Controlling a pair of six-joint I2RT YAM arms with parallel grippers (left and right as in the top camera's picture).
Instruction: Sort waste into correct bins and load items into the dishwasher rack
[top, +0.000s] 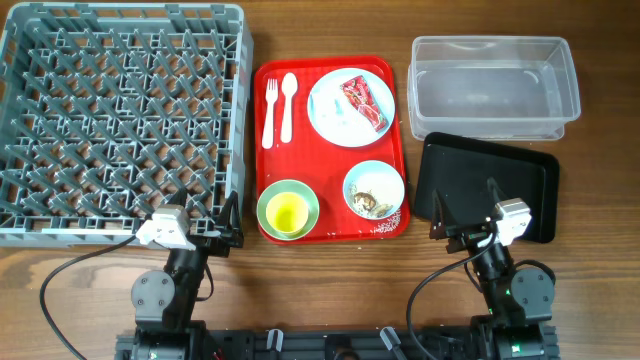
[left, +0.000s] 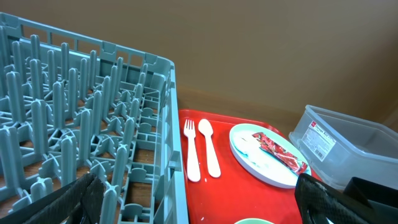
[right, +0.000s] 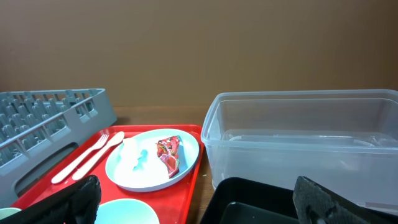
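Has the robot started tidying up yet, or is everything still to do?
Nothing looks done yet: the rack, clear tub and black tray hold nothing. In hand: nothing; the left gripper and right gripper are open and empty. Left: the red wrapper on the plate and food bits in the blue bowl go to bins; plate, blue bowl, green bowl, yellow cup, fork and spoon go in the rack.

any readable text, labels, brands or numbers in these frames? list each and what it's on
Nothing reads as quotable text.
White sticker on the end wall of the clear tub: red mark and lines of dark print, too small to read.
Red snack wrapper on the pale-blue plate: light print, blurred, unreadable.
Red tray: a patch of small white marks near the blue bowl, no readable text.
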